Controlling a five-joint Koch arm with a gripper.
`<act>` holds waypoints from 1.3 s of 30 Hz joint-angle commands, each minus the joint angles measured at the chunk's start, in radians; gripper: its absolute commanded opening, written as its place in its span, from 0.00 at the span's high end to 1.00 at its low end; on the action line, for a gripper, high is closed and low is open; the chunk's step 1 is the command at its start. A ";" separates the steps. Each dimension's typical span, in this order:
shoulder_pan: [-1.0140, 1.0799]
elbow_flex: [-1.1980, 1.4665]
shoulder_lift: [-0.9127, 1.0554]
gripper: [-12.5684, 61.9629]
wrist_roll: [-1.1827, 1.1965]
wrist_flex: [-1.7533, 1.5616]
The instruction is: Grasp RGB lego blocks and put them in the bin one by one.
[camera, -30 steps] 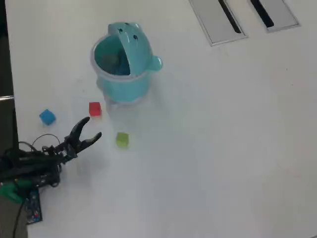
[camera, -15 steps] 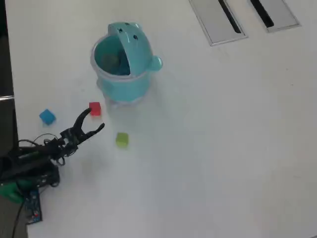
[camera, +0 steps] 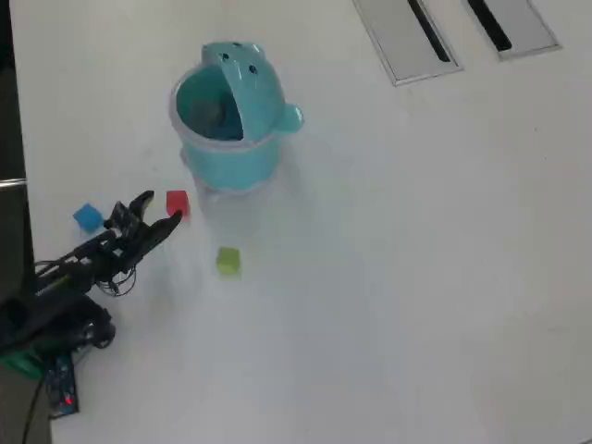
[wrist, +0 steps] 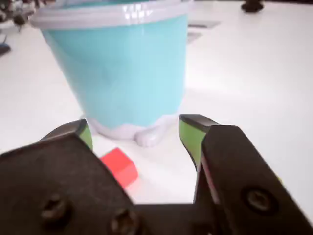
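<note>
- Tool [camera: 159, 212]: seen from overhead, it sits at the lower left of the surface [camera: 416, 277], jaws spread apart and holding nothing. Over the last second it has swung up and to the left, away from the yellow-green block and toward the red one.
- Red block [camera: 177, 203]: in the overhead view it lies just beyond the tool's tips, close to touching. In the wrist view it lies [wrist: 119, 166] between the green-padded fingers [wrist: 191, 134], nearer the left one as that view shows it. It rests on the surface and is not gripped.
- Meaning of the shift: the red block appears to be the chosen first target. The approach is not yet finished, and the tool must still tilt down and descend before a closing of the jaws could secure it.
- Blue block [camera: 88, 217]: to the left of the tool, apart from it.
- Yellow-green block [camera: 228, 260]: to the lower right of the tool, now well clear of it.
- Bin [camera: 229, 139]: beyond the red block, upright, lid flipped back and mouth open. All three blocks lie outside it, so no drop has been made.
- Grey slotted panels [camera: 407, 37]: at the far edge, uninvolved.
</note>
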 commanded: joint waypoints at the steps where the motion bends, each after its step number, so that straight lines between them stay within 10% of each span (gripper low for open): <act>1: -0.020 -0.124 0.072 0.40 -0.060 0.067; 39: -0.126 -0.502 -0.443 0.40 -0.449 0.546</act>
